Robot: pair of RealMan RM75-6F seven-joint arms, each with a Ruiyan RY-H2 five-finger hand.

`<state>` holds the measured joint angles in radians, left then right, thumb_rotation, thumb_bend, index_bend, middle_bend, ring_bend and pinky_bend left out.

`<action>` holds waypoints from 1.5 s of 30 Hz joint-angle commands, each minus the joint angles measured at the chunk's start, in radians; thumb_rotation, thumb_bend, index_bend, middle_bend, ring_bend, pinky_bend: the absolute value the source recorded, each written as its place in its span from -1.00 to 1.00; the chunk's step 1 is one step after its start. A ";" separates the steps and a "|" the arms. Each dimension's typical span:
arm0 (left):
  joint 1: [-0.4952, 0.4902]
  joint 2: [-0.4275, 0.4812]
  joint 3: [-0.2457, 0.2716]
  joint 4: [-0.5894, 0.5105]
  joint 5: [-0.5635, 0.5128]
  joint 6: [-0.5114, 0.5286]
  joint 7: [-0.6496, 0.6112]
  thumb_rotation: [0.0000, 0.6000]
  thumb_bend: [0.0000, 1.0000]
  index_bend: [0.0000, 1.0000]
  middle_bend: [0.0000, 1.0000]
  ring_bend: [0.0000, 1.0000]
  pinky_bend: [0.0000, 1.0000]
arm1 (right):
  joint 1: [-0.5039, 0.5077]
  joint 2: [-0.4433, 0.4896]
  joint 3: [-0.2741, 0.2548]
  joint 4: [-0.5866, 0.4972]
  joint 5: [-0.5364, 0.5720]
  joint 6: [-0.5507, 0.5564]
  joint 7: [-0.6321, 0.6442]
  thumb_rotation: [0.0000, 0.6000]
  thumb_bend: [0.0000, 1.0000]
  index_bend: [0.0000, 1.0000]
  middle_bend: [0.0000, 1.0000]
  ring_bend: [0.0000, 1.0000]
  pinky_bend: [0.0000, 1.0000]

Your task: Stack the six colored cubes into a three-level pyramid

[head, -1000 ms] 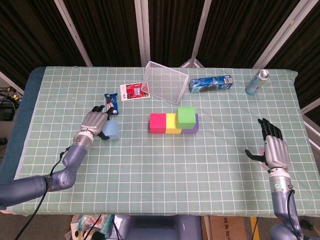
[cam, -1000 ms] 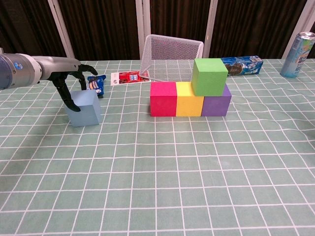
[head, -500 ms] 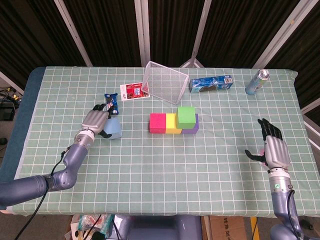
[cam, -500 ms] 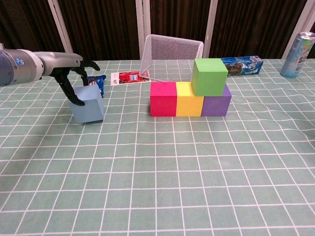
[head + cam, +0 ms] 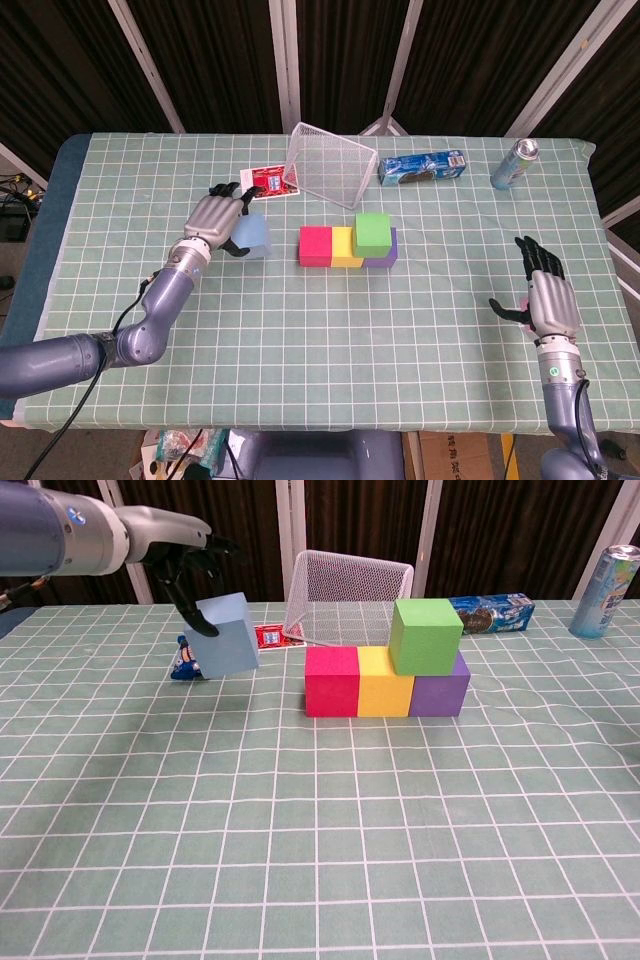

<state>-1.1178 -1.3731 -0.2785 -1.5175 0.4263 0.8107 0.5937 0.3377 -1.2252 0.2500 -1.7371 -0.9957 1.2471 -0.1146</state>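
- Left hand [image 5: 185, 565]: your fingers were wrapped over the top and sides of the pale blue foam cube [image 5: 222, 636], which hung clear of the table, tilted, left of the stack.
- Right hand [image 5: 548, 296]: it lay released, fingers spread, at the near right edge of the green checked tablecloth [image 5: 320, 320], holding nothing and well apart from the stack.
- Base row: the magenta cube [image 5: 332, 681], yellow cube [image 5: 384, 682] and purple cube [image 5: 440, 690] stood touching in a line, left to right, mid-table.
- Second level: the green cube [image 5: 427, 635] sat on the yellow-purple seam; the place over the magenta-yellow seam was vacant.
- Step in hand: by my judgement, you were carrying the blue cube over as the second piece of the middle level.
- Next move: it called for levelling the cube, bringing it right over the magenta-yellow seam, and lowering it flush beside the green cube without nudging that one.
- Sixth cube: a pink one, the top piece, was partly visible under the right hand.
- Bystanders: a tipped wire mesh basket [image 5: 348, 598] lay just behind the row.
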 commanded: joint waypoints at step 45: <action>-0.476 -0.331 -0.048 0.417 -0.443 -0.075 0.290 1.00 -0.39 -0.95 -0.23 -0.96 -0.98 | -0.001 0.013 0.023 0.025 0.036 -0.064 0.091 1.00 -0.53 -1.00 -1.00 -1.00 -1.00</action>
<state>-1.5936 -1.7037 -0.3268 -1.1009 -0.0169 0.7357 0.8831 0.3365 -1.2123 0.2731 -1.7115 -0.9599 1.1833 -0.0244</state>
